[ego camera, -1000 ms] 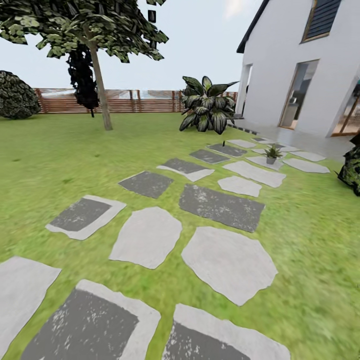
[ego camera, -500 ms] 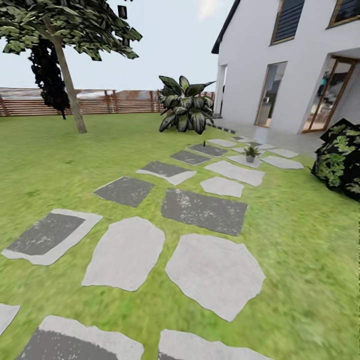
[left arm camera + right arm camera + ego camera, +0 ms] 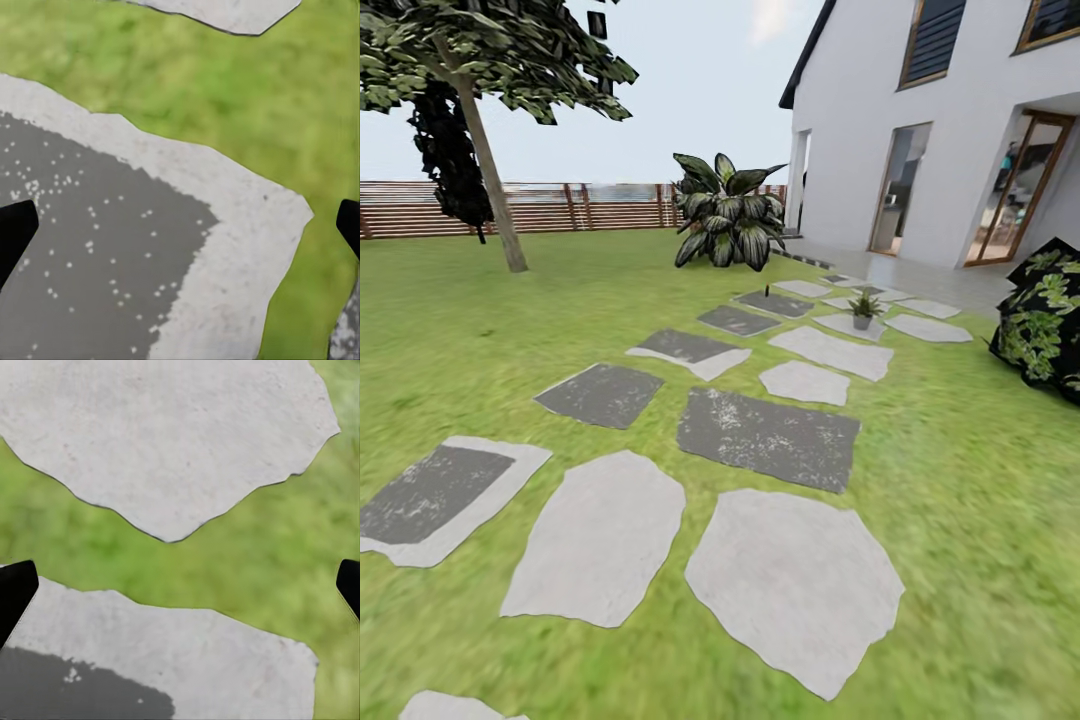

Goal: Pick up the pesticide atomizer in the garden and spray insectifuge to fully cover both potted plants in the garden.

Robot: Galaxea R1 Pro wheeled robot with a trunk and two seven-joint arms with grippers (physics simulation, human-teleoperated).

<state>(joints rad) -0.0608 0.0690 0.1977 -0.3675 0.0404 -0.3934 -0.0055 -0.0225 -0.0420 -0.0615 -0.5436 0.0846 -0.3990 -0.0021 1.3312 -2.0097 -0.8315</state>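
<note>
One potted plant [image 3: 863, 308], a small rosette of pointed light-green leaves in a grey pot, stands far ahead on a pale stone slab [image 3: 847, 325] near the house. The second potted plant is out of view. A tiny dark upright thing [image 3: 768, 291] stands on a dark slab further left; it is too small to tell whether it is the pesticide atomizer. In the left wrist view my left gripper [image 3: 180, 229] is open over a grey slab [image 3: 112, 255] and grass. My right gripper [image 3: 180, 589] is open too, above two pale slabs.
Stone slabs [image 3: 765, 435] run across the green lawn [image 3: 480, 330] toward the white house [image 3: 950, 130]. A big striped-leaf bush [image 3: 725, 225] stands beyond them, and a dark leafy shrub [image 3: 1045, 320] at the right. A tree [image 3: 485, 150] and the brown slatted fence [image 3: 560, 207] lie at the back left.
The whole picture has shifted only slightly: the camera moved forward a little, so the slabs slid a little down; the house's door and the right shrub were already in view.
</note>
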